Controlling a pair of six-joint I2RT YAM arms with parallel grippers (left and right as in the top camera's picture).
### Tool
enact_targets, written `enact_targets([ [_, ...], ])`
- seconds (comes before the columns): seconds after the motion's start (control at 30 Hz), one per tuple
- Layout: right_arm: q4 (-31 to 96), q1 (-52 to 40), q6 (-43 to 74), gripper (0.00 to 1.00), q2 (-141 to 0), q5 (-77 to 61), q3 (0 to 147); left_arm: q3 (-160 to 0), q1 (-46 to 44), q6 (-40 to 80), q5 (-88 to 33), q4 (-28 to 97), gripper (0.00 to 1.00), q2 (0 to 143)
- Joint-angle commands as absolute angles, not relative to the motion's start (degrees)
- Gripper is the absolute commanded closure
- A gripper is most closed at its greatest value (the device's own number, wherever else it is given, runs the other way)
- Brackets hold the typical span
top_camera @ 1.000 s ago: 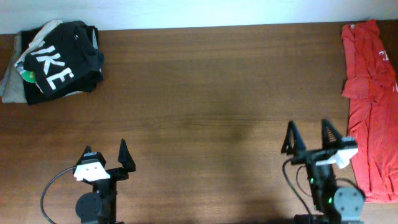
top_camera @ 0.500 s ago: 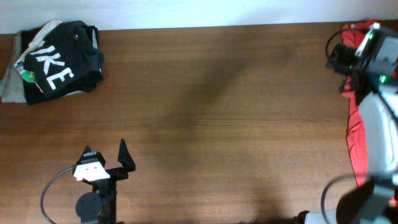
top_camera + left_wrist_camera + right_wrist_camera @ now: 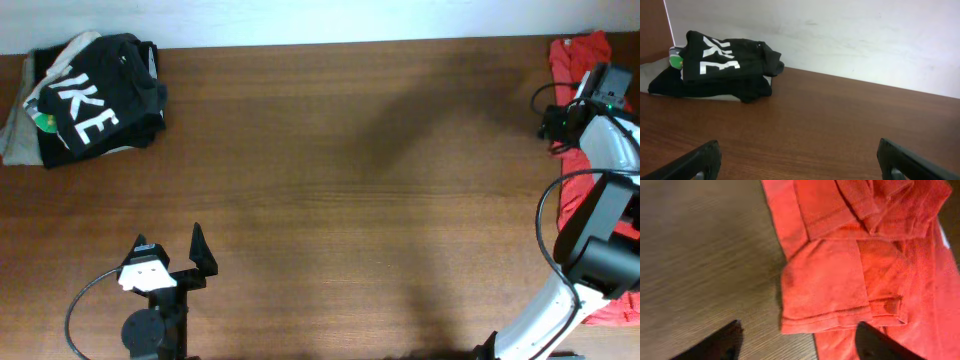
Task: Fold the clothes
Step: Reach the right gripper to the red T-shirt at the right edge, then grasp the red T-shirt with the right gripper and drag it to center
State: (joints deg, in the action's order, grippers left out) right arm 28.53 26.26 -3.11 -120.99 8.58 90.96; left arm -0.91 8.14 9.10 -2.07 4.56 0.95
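Top-down: brown wooden table [image 3: 330, 200]. In the far-left corner there's a black garment [image 3: 95, 100] with big white letters, piled on a grey-beige garment [image 3: 14, 140]. A red-orange T-shirt [image 3: 572, 55] runs along the right edge, partly hidden under the right arm [image 3: 600, 240]. That arm reaches up to the far-right corner, with the right gripper [image 3: 556, 124] at the shirt's left edge; can't make out its fingers from up here. The left gripper [image 3: 168, 240] sits front left over bare wood, fingers spread wide.
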Motion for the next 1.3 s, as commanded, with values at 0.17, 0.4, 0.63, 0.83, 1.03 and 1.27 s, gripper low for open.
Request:
enact_targets([
  [0.17,24.16,27.49,-4.51,0.41,-125.80,7.11,91.94,-0.51,7.88,9.54,-2.09,4.60,0.01,0.67],
  [0.4,24.01,27.51,-4.71,0.48,-128.68,7.11,91.94,-0.51,7.88,9.54,-2.09,4.60,0.01,0.67],
  [0.63,24.25,27.49,-4.67,0.92,-128.60,7.16,91.96,-0.51,7.88,9.54,-2.09,4.60,0.01,0.67],
  [0.83,25.28,26.79,-1.19,0.96,-123.39,6.50,91.96,-0.51,7.88,9.54,-2.09,4.60,0.01,0.67],
  [1.03,25.32,18.59,0.54,0.96,-109.93,-7.38,91.96,-0.51,7.88,9.54,-2.09,4.60,0.01,0.67],
  [1.27,26.24,0.95,4.69,0.96,-105.54,-13.78,91.94,-0.51,7.88,9.54,-2.09,4.60,0.01,0.67],
])
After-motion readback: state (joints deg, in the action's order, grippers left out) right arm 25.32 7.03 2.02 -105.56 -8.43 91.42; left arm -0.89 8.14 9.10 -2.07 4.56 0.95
